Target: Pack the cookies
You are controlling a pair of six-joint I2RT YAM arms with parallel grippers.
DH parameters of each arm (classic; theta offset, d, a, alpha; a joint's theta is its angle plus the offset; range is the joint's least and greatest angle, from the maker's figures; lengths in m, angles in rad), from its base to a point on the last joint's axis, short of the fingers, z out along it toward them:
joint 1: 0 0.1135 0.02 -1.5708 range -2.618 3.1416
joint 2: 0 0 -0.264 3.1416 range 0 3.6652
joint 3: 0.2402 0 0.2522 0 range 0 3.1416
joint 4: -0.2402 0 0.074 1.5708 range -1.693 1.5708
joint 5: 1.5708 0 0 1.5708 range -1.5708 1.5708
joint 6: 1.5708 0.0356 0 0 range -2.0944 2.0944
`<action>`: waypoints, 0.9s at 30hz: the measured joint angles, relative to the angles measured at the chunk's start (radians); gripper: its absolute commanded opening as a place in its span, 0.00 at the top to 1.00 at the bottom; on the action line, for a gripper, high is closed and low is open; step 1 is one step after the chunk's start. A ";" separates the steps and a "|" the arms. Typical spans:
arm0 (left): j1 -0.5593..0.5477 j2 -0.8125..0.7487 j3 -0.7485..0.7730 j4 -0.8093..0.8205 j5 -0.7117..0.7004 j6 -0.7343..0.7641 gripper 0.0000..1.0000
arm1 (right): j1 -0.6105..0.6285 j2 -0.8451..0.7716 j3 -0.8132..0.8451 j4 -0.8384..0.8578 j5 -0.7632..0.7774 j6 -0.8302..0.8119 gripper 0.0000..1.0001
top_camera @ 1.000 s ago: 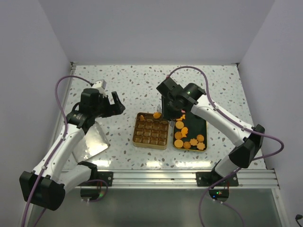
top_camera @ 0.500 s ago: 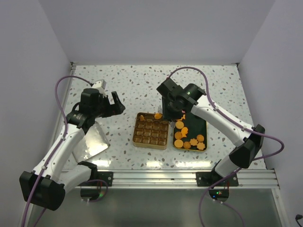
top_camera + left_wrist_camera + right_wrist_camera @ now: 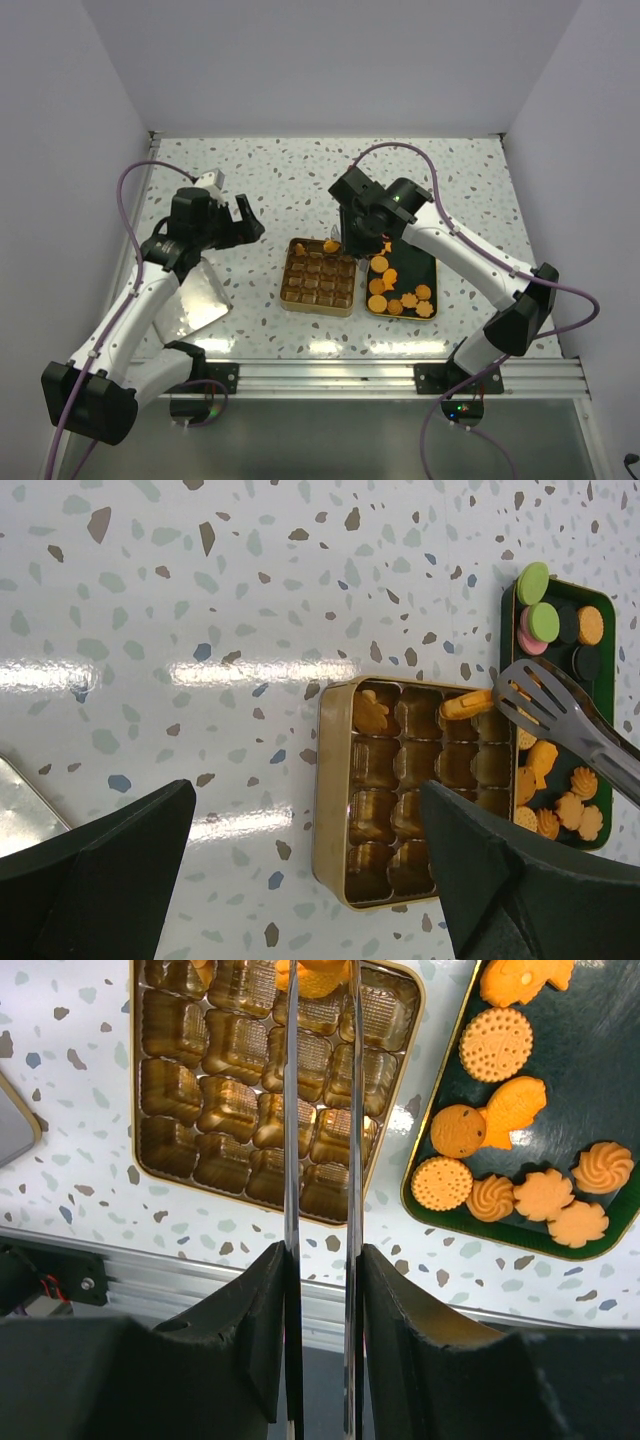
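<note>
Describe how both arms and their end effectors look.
The left arm and right arm both have white links, black joints and black bases. Each carries a looping purple cable. The left end effector and right end effector are black, each with two thick, wedge-shaped fingers. No markings are legible.

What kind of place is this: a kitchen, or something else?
Most likely a robot test cell, not a kitchen. Plain white walls enclose a speckled table; two arms are bolted to a metal rail at its near edge; cookies lie on a tray beside a tin.
</note>
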 measured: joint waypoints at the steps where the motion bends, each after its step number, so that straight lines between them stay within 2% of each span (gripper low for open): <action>1: 0.000 0.000 0.000 0.000 0.000 0.000 0.00 | 0.000 0.000 0.001 -0.001 0.001 0.000 0.65; 14: 0.000 0.005 0.000 0.004 0.000 0.000 0.00 | 0.004 0.008 0.031 -0.018 0.024 -0.010 0.62; 21: 0.000 0.013 0.000 0.013 0.000 0.000 0.00 | 0.006 0.008 0.032 -0.019 0.026 -0.020 0.56; 27: 0.000 0.016 0.000 0.016 0.000 0.000 0.00 | 0.018 0.010 0.032 -0.018 0.024 -0.021 0.54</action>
